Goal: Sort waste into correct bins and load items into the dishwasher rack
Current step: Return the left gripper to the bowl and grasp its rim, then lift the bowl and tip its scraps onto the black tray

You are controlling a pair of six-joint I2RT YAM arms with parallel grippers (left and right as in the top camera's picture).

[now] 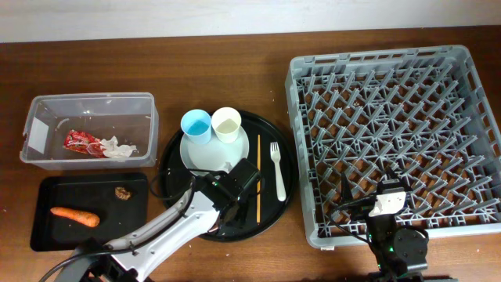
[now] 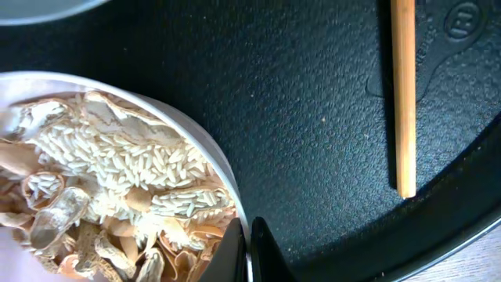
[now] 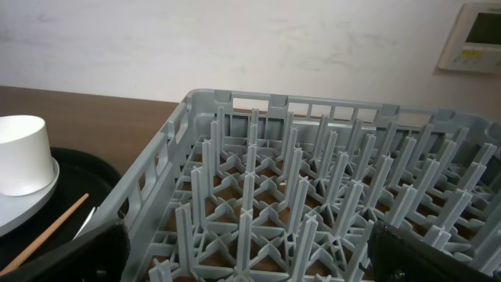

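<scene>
Overhead first: upper left of the frame, the clear tub (image 1: 47, 110) already holds the red wrapper (image 1: 81, 142) and the white tissue (image 1: 119, 149). Below it the black rectangular tray (image 1: 55, 192) carries the carrot (image 1: 74, 216) and a brown food scrap (image 1: 123, 191), so dry waste and food waste sit apart. Centre frame, the round black tray (image 1: 172, 168) has the blue cup (image 1: 196, 125), cream cup (image 1: 226, 124), plate (image 1: 200, 155), fork (image 1: 277, 168) and chopstick (image 1: 258, 176). Nothing is in the dishwasher rack (image 1: 391, 78) at the right yet. The left arm (image 1: 168, 225) reaches up from the lower edge onto that round tray, and the right arm (image 1: 395, 243) sits at the rack's lower edge.

Left wrist now: the left tool (image 2: 249, 251) is narrow, pinched on the rim of the bowl (image 2: 223, 168) at the bottom of the frame. It's a rim grip because the bowl is full of rice and peanut shells (image 2: 117, 180). My read: those need tipping into the black rectangular tray before the bowl can be racked, and an early tilt would spill them.

Right wrist: the right tool (image 3: 249, 243) is spread wide and holds nothing, its fingers at the two lower corners, hovering over the rack's pegs, presumably placed there to receive dishes
</scene>
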